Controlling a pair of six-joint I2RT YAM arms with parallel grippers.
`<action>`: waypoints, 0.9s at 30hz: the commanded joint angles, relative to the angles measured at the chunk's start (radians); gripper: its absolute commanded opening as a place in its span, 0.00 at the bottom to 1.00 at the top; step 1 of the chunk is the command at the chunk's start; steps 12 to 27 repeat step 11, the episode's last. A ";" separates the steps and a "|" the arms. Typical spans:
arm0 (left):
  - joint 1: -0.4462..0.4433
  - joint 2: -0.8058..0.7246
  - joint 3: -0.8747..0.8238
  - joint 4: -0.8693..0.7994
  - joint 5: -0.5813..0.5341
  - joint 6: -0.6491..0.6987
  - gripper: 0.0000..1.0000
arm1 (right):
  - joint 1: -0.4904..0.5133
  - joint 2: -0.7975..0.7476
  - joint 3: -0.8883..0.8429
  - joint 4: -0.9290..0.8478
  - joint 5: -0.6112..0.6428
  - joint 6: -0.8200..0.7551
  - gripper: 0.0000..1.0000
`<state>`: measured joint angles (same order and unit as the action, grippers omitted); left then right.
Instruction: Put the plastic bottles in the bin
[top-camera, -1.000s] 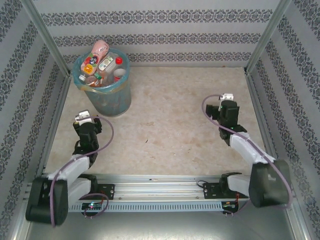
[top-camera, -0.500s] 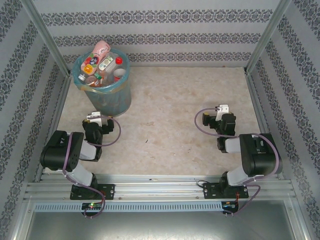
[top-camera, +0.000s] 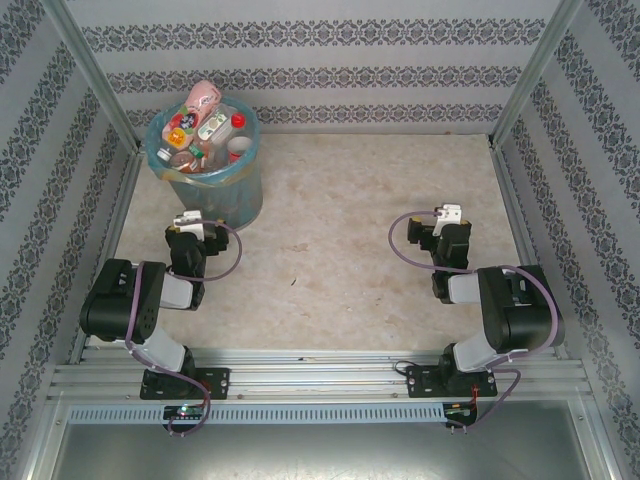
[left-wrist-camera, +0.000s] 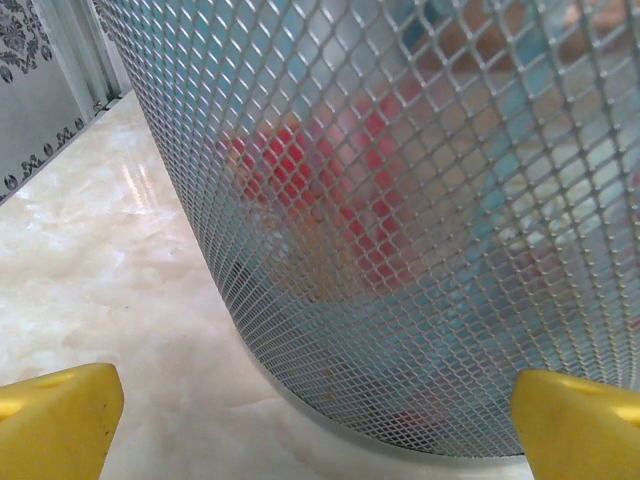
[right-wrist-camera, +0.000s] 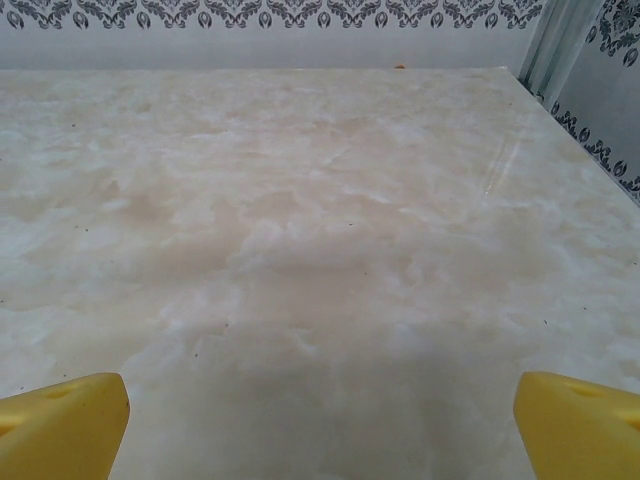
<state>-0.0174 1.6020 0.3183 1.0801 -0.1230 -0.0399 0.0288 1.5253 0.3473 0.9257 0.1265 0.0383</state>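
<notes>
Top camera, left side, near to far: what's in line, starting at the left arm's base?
Left arm's base → left gripper, open → bin, piled with plastic bottles.

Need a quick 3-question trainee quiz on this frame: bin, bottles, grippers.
1. True or false: one of the plastic bottles lies on the table, outside the bin.
2. Which gripper looks at the bin's mesh wall from close by? A) left gripper B) right gripper C) both
3. Fill in: both grippers' jaws stand ___.
Key: 1 false, the bottles seen are all in the bin. 2 A. 3 open.
</notes>
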 joint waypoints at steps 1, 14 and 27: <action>0.008 -0.014 0.023 -0.053 0.013 0.012 1.00 | 0.006 -0.002 0.018 0.030 0.017 0.005 0.98; 0.008 -0.016 0.040 -0.088 -0.015 0.002 1.00 | 0.007 -0.001 0.018 0.030 0.016 0.005 0.98; 0.008 -0.016 0.040 -0.088 -0.015 0.002 1.00 | 0.007 -0.001 0.018 0.030 0.016 0.005 0.98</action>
